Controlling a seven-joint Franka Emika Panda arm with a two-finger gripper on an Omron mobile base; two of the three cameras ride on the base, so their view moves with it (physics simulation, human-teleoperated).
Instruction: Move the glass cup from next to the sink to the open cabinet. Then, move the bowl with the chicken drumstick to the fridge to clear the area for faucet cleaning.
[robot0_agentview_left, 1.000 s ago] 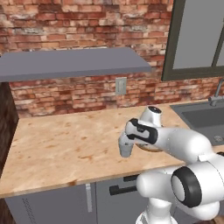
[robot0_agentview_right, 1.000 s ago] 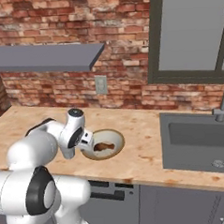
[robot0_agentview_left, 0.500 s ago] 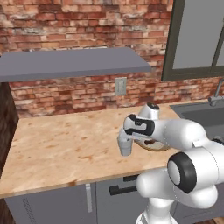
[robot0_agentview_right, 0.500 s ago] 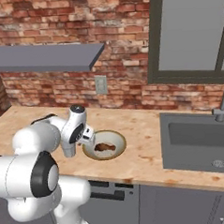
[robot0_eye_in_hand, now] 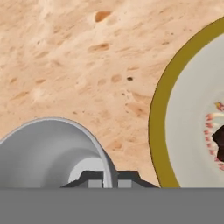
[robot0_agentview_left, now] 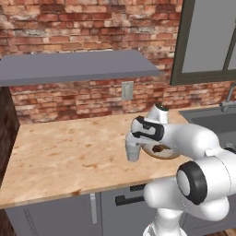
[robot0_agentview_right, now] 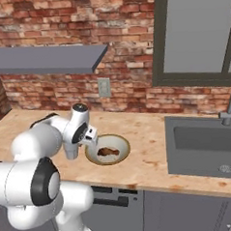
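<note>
The glass cup point(robot0_agentview_left: 132, 151) point(robot0_agentview_right: 70, 152) is held just above the wooden counter just left of the bowl point(robot0_agentview_left: 169, 153) point(robot0_agentview_right: 120, 148). My gripper point(robot0_agentview_left: 134, 142) point(robot0_agentview_right: 72, 143) point(robot0_eye_in_hand: 107, 180) holds it from above and is lifting it. In the hand view the two fingertips pinch the cup point(robot0_eye_in_hand: 48, 153) by its near wall, so the gripper is shut on the rim. The bowl point(robot0_eye_in_hand: 188, 131) holds the chicken drumstick point(robot0_agentview_right: 108, 151) point(robot0_agentview_left: 159, 148) point(robot0_eye_in_hand: 218, 142). To the right lie the sink point(robot0_agentview_right: 201, 143) point(robot0_agentview_left: 216, 120) and its faucet point(robot0_agentview_right: 228, 108) point(robot0_agentview_left: 227, 98). The open cabinet and the fridge are out of view.
A grey shelf point(robot0_agentview_left: 73, 67) point(robot0_agentview_right: 44, 59) juts out over the counter point(robot0_agentview_left: 69, 156) point(robot0_agentview_right: 154, 166) at head height. A wall socket point(robot0_agentview_left: 126, 90) point(robot0_agentview_right: 104, 87) sits on the brick wall behind. A dark-framed pane point(robot0_agentview_right: 194, 32) hangs above the sink.
The jaws have gone from wide open to shut on the cup's rim. The arm has risen a little, and the cup with it; the bowl stays in place.
</note>
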